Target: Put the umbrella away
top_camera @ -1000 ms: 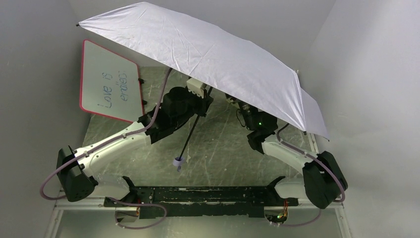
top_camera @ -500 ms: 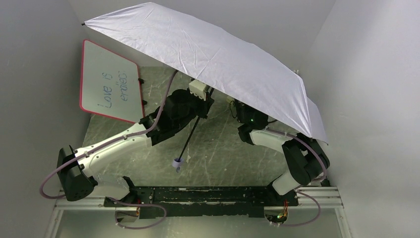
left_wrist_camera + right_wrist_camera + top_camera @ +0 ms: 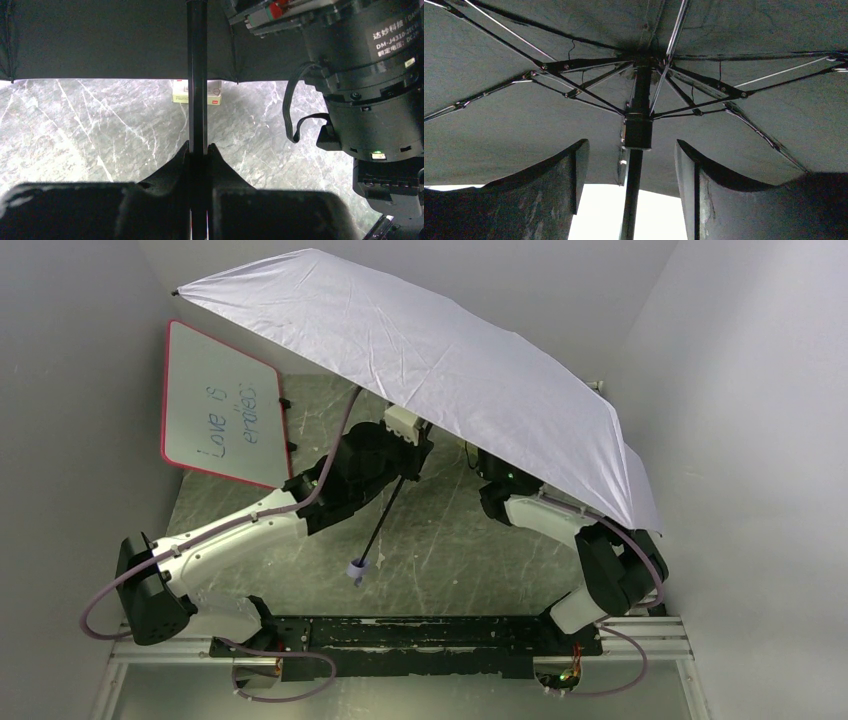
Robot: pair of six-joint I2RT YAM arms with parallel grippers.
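Note:
The umbrella [image 3: 440, 360] is open, its pale lavender canopy tilted over the table. Its thin black shaft [image 3: 385, 512] runs down to the small lavender handle [image 3: 359, 568] hanging above the table. My left gripper [image 3: 408, 462] is shut on the shaft just under the canopy; in the left wrist view the shaft [image 3: 197, 75] passes between my closed jaws [image 3: 198, 150]. My right gripper [image 3: 631, 170] is open under the canopy, its fingers either side of the shaft [image 3: 633, 195] just below the runner [image 3: 638, 131], not touching it. In the top view the canopy hides it.
A red-framed whiteboard [image 3: 222, 405] leans against the left wall. A small white box [image 3: 196, 92] sits on the marble table [image 3: 440, 560] beyond the shaft. Grey walls close in on the left, back and right. The right arm's wrist [image 3: 370, 90] is close beside my left gripper.
The right arm folded in, its elbow dropping and its wrist moving up under the canopy towards the shaft. The canopy shifted slightly right and down. The left arm kept its grip.

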